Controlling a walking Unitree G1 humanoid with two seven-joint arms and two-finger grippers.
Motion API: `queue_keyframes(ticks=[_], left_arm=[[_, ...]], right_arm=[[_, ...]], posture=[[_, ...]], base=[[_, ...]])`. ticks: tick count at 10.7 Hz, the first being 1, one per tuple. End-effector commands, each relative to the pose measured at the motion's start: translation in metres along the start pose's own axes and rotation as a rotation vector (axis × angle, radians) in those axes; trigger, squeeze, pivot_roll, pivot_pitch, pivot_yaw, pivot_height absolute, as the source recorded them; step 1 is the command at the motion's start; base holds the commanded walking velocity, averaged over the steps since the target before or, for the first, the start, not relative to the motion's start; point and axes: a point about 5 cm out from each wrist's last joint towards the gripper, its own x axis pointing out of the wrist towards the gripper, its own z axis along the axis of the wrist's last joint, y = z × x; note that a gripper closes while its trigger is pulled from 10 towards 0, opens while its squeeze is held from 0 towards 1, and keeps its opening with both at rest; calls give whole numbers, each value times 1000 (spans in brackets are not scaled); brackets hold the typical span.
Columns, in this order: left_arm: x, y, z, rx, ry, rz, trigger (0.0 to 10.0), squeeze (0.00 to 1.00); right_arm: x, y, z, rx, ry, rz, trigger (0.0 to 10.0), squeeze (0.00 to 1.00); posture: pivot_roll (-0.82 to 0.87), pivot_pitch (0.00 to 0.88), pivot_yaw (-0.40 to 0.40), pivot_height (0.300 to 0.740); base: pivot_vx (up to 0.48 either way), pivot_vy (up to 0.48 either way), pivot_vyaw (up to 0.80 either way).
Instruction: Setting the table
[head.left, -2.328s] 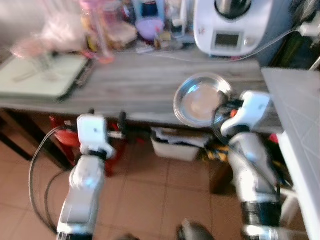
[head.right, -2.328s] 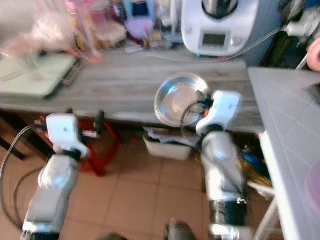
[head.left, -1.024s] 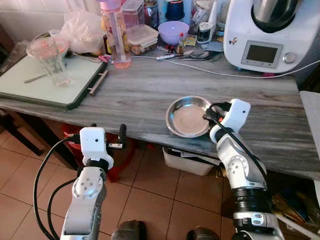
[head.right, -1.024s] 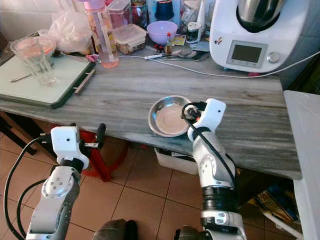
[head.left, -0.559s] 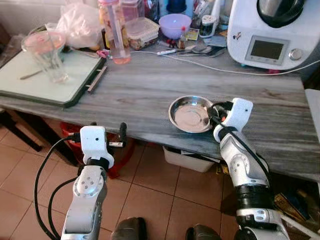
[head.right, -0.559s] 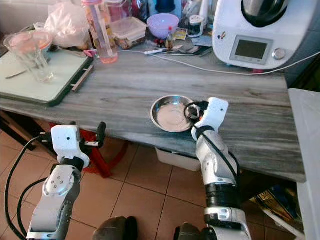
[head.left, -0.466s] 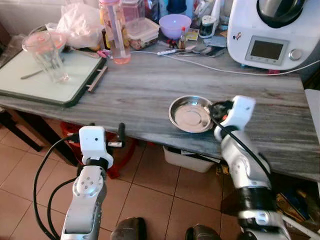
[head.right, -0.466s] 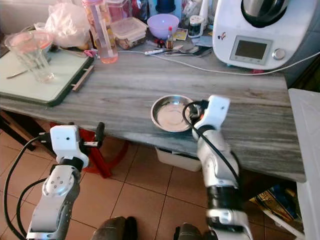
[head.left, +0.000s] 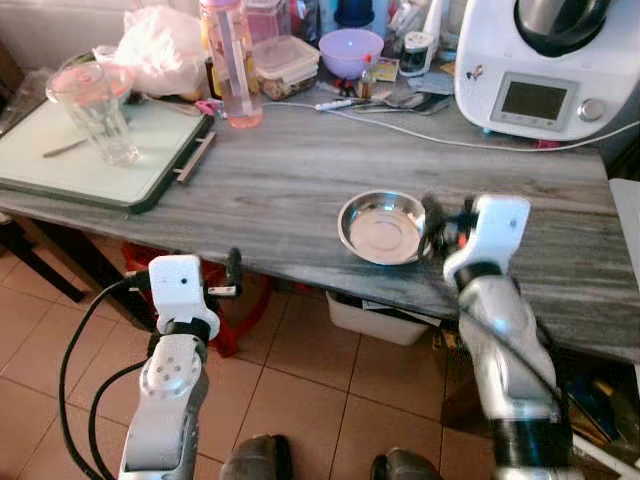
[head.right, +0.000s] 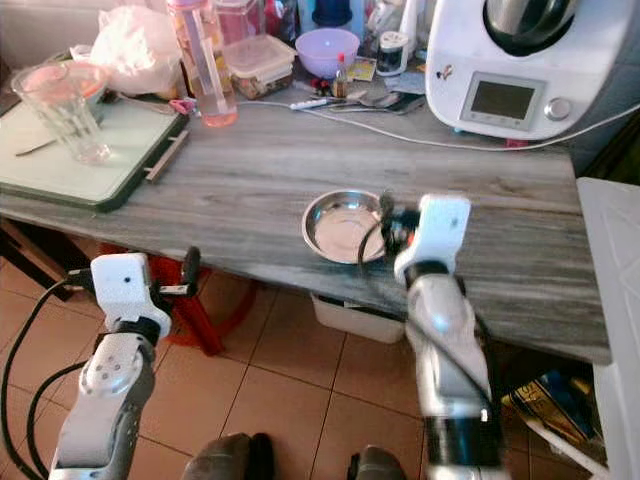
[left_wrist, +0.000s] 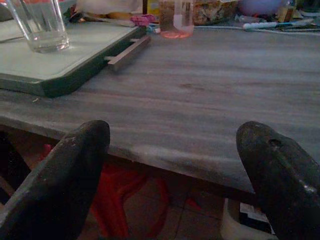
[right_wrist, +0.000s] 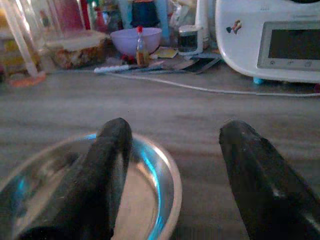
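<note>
We see a small steel bowl (head.left: 381, 226) sitting near the front edge of the grey wood-grain counter (head.left: 300, 180), in front of the white kitchen machine (head.left: 535, 55) at the back. Our right pincer (right_wrist: 172, 185) hovers at the bowl's right rim with its fingers spread wide: one black finger (right_wrist: 102, 170) hangs over the bowl's inside, the other (right_wrist: 257, 175) lies outside the rim over the bare counter, and it has hold of nothing. Our left pincer (left_wrist: 175, 180) is also wide open and empty, held slightly above and in front of the counter's front edge, facing the green-edged cutting board (head.left: 90, 150) that carries a drinking glass (head.left: 95, 110). Beyond the board stand a pink bottle (head.left: 230, 60), a plastic food box (head.left: 285, 65) and a purple bowl (head.left: 350, 48), with a white cable (head.left: 420, 135) running across the counter.
</note>
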Motion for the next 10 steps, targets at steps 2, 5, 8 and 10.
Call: queue_keyframes(ticks=[2, 5, 8, 10], left_arm=[[-2, 3, 1, 7, -2, 6, 10000, 0], [-7, 2, -4, 2, 19, 6, 10000, 0], [-5, 2, -2, -1, 14, 7, 10000, 0], [-5, 3, -2, 3, 16, 7, 10000, 0]], right_arm=[[-7, 6, 11, -108, -83, 39, 10000, 0], [-8, -4, 6, -143, -64, -18, 10000, 0], [-4, -6, 2, -86, -23, -54, 10000, 0], [-5, -9, -1, -81, 2, -68, 10000, 0]], posture=[[27, 71, 42, 740], [29, 63, 42, 740], [28, 64, 42, 740], [26, 66, 44, 740]], base=[[0, 0, 0], [-162, 0, 0], [-268, 0, 0], [-289, 0, 0]])
